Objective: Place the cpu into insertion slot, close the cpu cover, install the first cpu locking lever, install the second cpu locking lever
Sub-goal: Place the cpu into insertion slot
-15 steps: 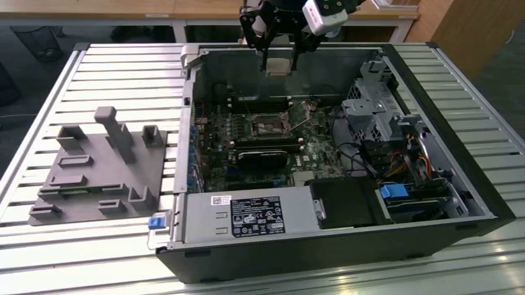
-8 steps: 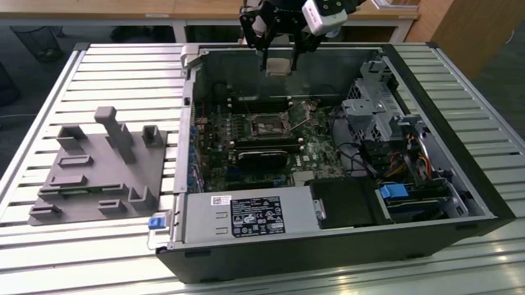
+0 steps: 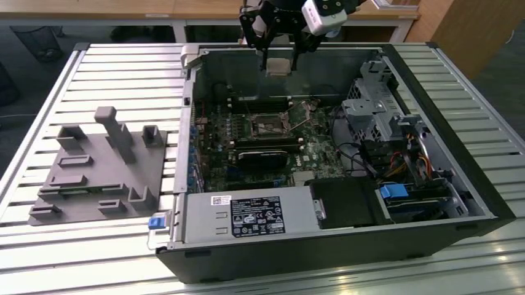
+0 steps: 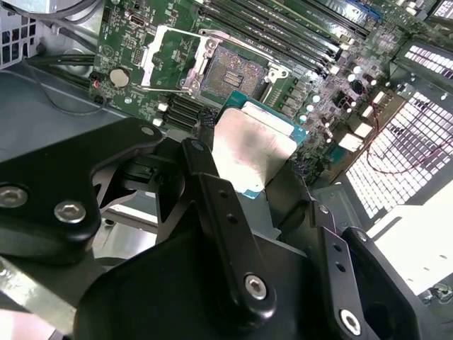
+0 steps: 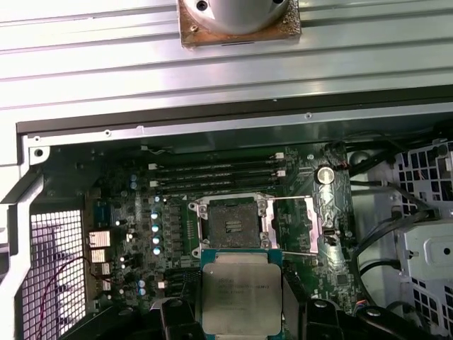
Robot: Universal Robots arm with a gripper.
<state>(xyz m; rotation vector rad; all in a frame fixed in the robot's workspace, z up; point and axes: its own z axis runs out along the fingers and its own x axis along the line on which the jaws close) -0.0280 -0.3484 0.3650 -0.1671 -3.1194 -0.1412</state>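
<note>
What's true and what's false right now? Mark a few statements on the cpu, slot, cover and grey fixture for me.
1. The gripper is shut on the cpu. True.
2. The cpu sits in the insertion slot. False: the slot is empty and the cpu is held clear of it.
3. The cpu cover is swung open beside the slot. True.
4. The grey fixture lies inside the computer case. False: it rests on the slatted table, at the exterior view's left of the case.
</note>
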